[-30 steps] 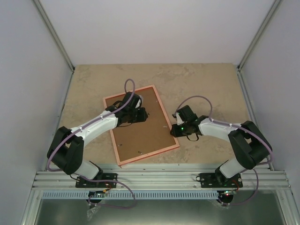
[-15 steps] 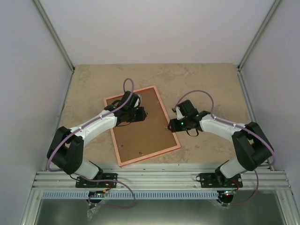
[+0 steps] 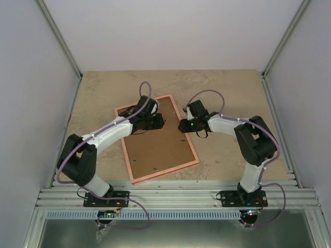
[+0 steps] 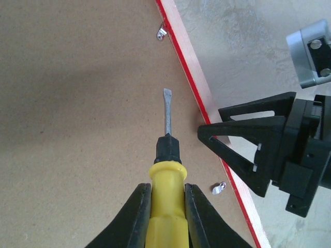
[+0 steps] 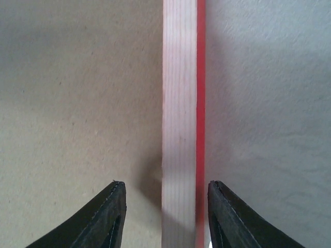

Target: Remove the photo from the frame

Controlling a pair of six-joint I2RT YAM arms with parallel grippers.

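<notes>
The frame [image 3: 155,150] lies face down on the table, brown backing board up, with its pinkish rim [image 4: 199,98] and a red edge around it. The photo is hidden under the board. My left gripper [image 3: 155,122] is over the frame's upper part, shut on a yellow-handled screwdriver [image 4: 166,196] whose flat blade [image 4: 166,111] points across the board. My right gripper [image 3: 182,126] is open at the frame's right edge. In the right wrist view its gripper [image 5: 165,217] straddles the rim [image 5: 179,103], one finger over the board and one over the table.
Small metal retaining tabs [image 4: 162,33] [image 4: 219,188] sit on the board beside the right rim. The right gripper's black fingers [image 4: 248,150] are close to the screwdriver. The beige stone table [image 3: 227,88] is walled at the sides and back.
My right gripper has moved left and away from me, farther up the frame's right rim. My left gripper has shifted slightly away from me with the screwdriver.
</notes>
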